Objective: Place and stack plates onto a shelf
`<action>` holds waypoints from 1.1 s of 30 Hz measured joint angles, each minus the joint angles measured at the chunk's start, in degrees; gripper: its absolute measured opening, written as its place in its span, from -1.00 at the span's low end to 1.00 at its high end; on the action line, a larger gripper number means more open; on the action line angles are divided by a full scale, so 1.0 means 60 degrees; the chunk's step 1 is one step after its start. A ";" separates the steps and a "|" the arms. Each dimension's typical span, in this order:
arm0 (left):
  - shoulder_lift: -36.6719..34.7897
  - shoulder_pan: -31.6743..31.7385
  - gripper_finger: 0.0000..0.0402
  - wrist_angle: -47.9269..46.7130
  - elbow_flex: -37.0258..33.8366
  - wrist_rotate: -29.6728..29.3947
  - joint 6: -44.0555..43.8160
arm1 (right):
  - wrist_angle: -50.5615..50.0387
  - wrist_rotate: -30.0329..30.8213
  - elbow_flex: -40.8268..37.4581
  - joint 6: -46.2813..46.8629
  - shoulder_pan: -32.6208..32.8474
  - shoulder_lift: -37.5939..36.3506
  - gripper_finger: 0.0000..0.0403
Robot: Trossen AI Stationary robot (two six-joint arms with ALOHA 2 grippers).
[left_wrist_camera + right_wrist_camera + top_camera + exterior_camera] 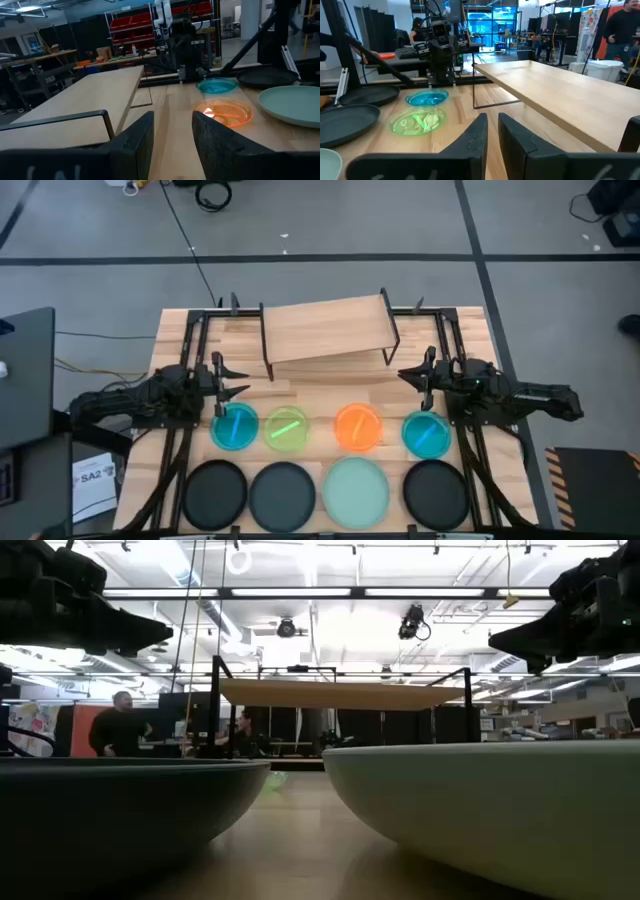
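The shelf (325,330), a light-wood board on thin black legs, stands at the table's far middle. In front of it lie the small translucent plates in a row: blue (235,427), green (287,429), orange (357,427), blue (427,433). Along the near edge lie the large plates: black (215,490), dark grey (282,492), mint (357,488), black (435,492). My left gripper (238,380) hovers open left of the shelf, above the first blue plate's far side. My right gripper (408,375) hovers right of the shelf, its fingers (480,131) a narrow gap apart, nothing between them.
Black frame rails (190,350) run along both sides of the wooden table. People (120,725) stand in the room beyond the far edge. In the low view the dark grey plate (120,810) and the mint plate (500,810) fill the foreground, with bare table between them.
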 joint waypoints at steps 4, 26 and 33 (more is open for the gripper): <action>0.0001 -0.0004 -0.30 -0.0002 -0.0004 0.0000 -0.0002 | 0.0002 0.0001 -0.0002 0.0001 0.0000 -0.0004 -0.74; 0.0047 0.0000 -0.30 0.0655 -0.0007 -0.0011 -0.0013 | 0.0001 0.0002 0.0000 0.0000 -0.0002 -0.0002 -0.74; 0.0047 0.0000 -0.30 0.0709 -0.0007 -0.0030 -0.0016 | 0.0000 0.0003 0.0000 0.0000 0.0000 -0.0003 -0.74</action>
